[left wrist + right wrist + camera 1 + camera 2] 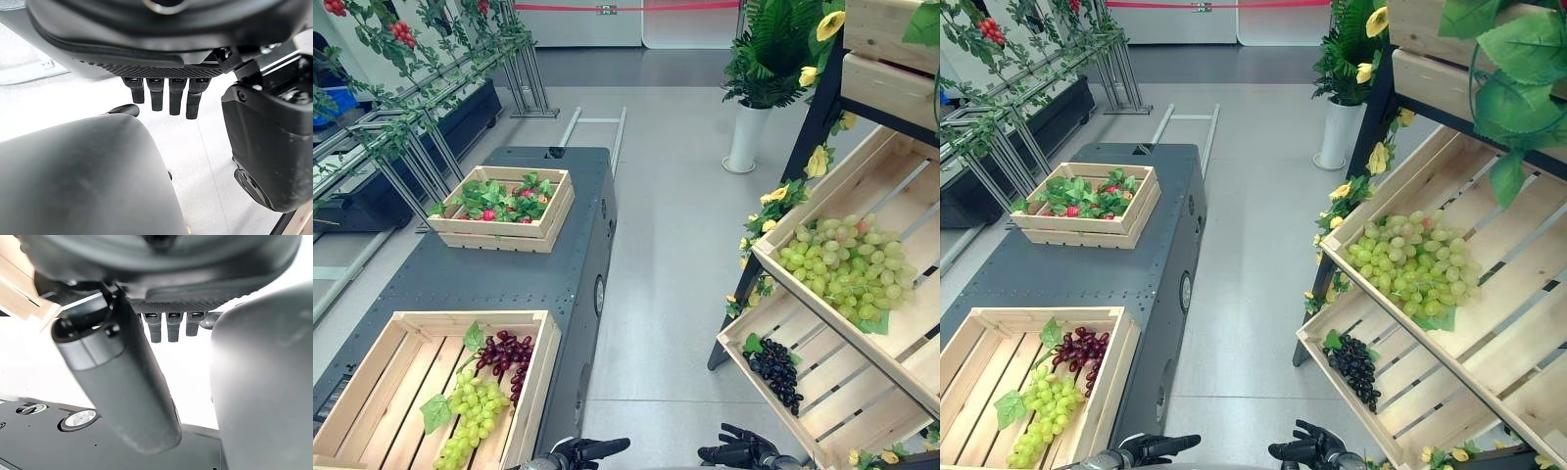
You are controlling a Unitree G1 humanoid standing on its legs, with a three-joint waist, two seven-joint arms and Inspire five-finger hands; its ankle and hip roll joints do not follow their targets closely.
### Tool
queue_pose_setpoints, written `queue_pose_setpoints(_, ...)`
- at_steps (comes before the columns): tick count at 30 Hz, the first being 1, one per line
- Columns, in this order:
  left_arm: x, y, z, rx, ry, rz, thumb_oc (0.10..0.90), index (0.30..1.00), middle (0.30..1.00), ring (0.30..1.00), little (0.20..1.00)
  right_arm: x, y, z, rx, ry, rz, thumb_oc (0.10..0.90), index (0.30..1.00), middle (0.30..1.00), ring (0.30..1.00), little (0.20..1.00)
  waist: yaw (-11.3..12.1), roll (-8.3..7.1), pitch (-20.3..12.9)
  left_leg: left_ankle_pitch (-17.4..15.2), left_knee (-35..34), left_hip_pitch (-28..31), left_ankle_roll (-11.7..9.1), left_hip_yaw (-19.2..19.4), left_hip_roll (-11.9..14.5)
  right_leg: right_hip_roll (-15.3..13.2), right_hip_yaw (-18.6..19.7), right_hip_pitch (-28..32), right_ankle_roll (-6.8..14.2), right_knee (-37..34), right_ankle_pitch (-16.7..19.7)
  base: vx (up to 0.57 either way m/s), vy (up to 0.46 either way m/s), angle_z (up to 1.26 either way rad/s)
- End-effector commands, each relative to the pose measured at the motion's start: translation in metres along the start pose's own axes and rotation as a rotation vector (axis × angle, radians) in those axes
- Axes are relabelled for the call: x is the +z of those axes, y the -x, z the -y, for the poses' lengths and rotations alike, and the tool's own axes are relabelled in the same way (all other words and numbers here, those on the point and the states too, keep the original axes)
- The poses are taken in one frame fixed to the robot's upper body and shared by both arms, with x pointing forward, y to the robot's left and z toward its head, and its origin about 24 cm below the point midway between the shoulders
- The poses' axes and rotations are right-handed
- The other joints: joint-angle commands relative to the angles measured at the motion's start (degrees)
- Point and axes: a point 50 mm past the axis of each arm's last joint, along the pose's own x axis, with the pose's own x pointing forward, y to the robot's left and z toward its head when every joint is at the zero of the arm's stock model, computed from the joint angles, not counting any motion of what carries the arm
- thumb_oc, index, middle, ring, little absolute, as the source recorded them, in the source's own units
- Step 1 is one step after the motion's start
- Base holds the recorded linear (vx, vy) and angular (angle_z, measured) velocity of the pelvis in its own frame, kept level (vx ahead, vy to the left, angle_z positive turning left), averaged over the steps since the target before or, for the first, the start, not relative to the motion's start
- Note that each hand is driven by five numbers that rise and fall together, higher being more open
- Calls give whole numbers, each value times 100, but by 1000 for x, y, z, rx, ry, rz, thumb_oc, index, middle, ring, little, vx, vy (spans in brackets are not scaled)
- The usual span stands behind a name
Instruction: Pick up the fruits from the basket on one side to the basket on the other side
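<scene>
Both the left hand [579, 451] and right hand [740, 452] hung low with fingers relaxed and empty, while the dark grape bunch [775, 372] lay in the lower shelf crate [822, 392], probably light, floppy, best taken by the stem end

A long dark grey metal bench [524, 264] stretches away ahead of the left hand [582, 452], toward its outer side. Further out on that side, a grey metal trellis [524, 78] carries green vines with red berries [401, 31]. Far ahead of the right hand [739, 452] stands a tall white planter [746, 137] holding a green fern [769, 49]. Yellow artificial flowers [818, 162] climb the dark slanted rack leg [720, 338] nearer that hand. Pale grey floor [666, 255] runs ahead between both hands.
</scene>
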Motion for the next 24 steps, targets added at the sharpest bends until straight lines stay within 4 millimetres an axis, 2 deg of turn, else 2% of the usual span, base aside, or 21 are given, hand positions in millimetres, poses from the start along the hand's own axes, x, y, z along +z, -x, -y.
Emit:
queue_pose_setpoints(1, 40, -7, 14, -48, -63, 91, 800, 900, 900, 900, 900, 34, -5, -4, 4, 49, 102, 800, 900, 900, 900, 900, 54, 87, 155, -182, 49, -151, 191, 124, -306, 199, -191, 179, -113, 292, -453, 0, 0, 0)
queue_pose_setpoints(13, 38, -7, 14, -56, -80, 78, 800, 900, 900, 900, 900, 34, -5, -3, 1, 47, 102, 800, 900, 900, 900, 900, 63, 79, 167, -171, 49, -176, 188, 117, -313, 205, -200, 168, -107, 272, -431, 0, 0, 0)
queue_pose_setpoints(18, 45, -6, 14, -81, -109, 127, 800, 900, 900, 900, 900, 34, -5, -3, -3, 55, 98, 800, 900, 900, 900, 900, 42, 76, 167, -179, 49, -188, 191, 120, -314, 213, -170, 151, -101, 261, -416, 0, 0, 0)
queue_pose_setpoints(19, 49, -6, 15, -90, -125, 147, 800, 900, 900, 900, 900, 35, -5, -2, -3, 57, 98, 800, 900, 900, 900, 900, 36, 79, 170, -179, 49, -193, 192, 121, -315, 216, -161, 144, -100, 258, -411, 0, 0, 0)
queue_pose_setpoints(20, 63, -4, 19, -137, -165, 209, 800, 900, 900, 900, 900, 37, -5, -2, -5, 63, 99, 800, 900, 900, 900, 900, 20, 92, 184, -172, 49, -212, 193, 145, -308, 221, -127, 115, -96, 267, -403, 0, 0, 0)
queue_pose_setpoints(22, 69, -4, 19, -142, -185, 234, 800, 900, 900, 900, 900, 38, -5, -2, -5, 66, 101, 800, 900, 900, 900, 900, 17, 98, 192, -162, 49, -222, 190, 148, -300, 223, -121, 105, -95, 274, -400, 0, 0, 0)
queue_pose_setpoints(24, 106, 5, 19, -125, -267, 390, 800, 900, 900, 900, 900, 42, -5, -2, -5, 78, 106, 800, 900, 900, 900, 900, 11, 119, 213, -140, 49, -284, 181, 141, -282, 238, -120, 54, -86, 278, -379, -46, -27, -1)
